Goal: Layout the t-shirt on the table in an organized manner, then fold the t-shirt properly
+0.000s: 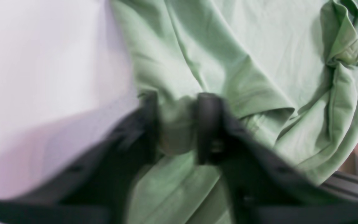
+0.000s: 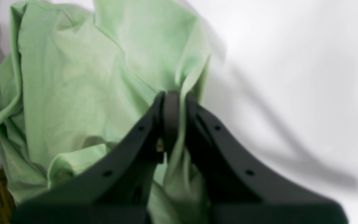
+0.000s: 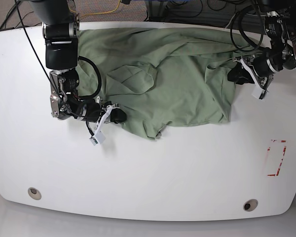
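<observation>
Lying rumpled across the far half of the white desk (image 3: 148, 173), the pale green t-shirt (image 3: 163, 84) spreads from about 10 o'clock to 2 o'clock in the base view, its near hem sagging toward the centre and a raised fold of cloth (image 3: 133, 79) standing left of the middle. At 9 o'clock in that view the right claw (image 3: 119, 116) sits at the shirt's near left edge; the right wrist camera shows the right claw (image 2: 172, 102) with its two black fingers (image 2: 141, 130) drawn tight together on a pinch of green fabric, the shirt (image 2: 82, 87) billowing away toward 11 o'clock and bare desk (image 2: 291, 77) off to 3 o'clock. At 2 o'clock in the base view the left claw (image 3: 237, 75) meets the shirt's right edge; its wrist camera, blurred, shows the left claw (image 1: 179, 105) with its fingers (image 1: 208, 124) a little apart and a wad of the shirt (image 1: 228, 56) bunched and gripped between them, a crumpled, collar-like fold (image 1: 346, 46) at 2 o'clock and white desk (image 1: 42, 62) at 9 o'clock. Two grey grommet holes (image 3: 34, 192) sit near the desk's front edge, at 7 and 5 o'clock, and a red tape rectangle (image 3: 276, 158) marks 4 o'clock.
</observation>
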Controlling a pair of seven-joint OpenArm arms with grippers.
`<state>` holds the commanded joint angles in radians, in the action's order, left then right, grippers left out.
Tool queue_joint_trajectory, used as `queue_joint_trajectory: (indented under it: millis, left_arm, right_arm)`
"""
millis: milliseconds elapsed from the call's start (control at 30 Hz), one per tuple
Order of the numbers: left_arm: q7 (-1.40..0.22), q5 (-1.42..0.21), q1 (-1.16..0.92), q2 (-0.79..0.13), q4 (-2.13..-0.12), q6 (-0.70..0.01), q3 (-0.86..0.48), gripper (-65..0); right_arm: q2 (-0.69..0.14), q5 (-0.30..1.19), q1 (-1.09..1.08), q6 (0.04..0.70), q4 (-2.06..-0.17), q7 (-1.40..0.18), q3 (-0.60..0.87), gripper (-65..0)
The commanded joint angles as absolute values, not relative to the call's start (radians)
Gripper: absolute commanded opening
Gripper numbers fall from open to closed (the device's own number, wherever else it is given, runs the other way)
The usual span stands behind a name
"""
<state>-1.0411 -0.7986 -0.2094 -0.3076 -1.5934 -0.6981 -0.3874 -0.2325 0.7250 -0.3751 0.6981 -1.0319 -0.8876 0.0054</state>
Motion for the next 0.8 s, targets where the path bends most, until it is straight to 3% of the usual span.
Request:
queue_joint_trajectory:
  millis: [233, 367, 800]
  left_arm:
    - [-1.041, -0.799, -0.208, -0.309, -1.593, -0.698, -0.361, -54.9]
    - [-1.041, -0.799, -0.200, -0.308, -1.593, -0.698, -0.361, -65.0]
    - [-1.043, -0.797, -0.139, -0.378, -1.673, -0.698, -0.403, -64.6]
  right_arm:
    - [-0.232, 0.725, -0.375, 0.698, -1.032, -0.888, 0.005, -62.5]
    - [-0.232, 0.725, -0.375, 0.698, -1.032, -0.886, 0.005, -62.5]
    - [-0.232, 0.725, -0.375, 0.698, -1.032, -0.886, 0.005, -62.5]
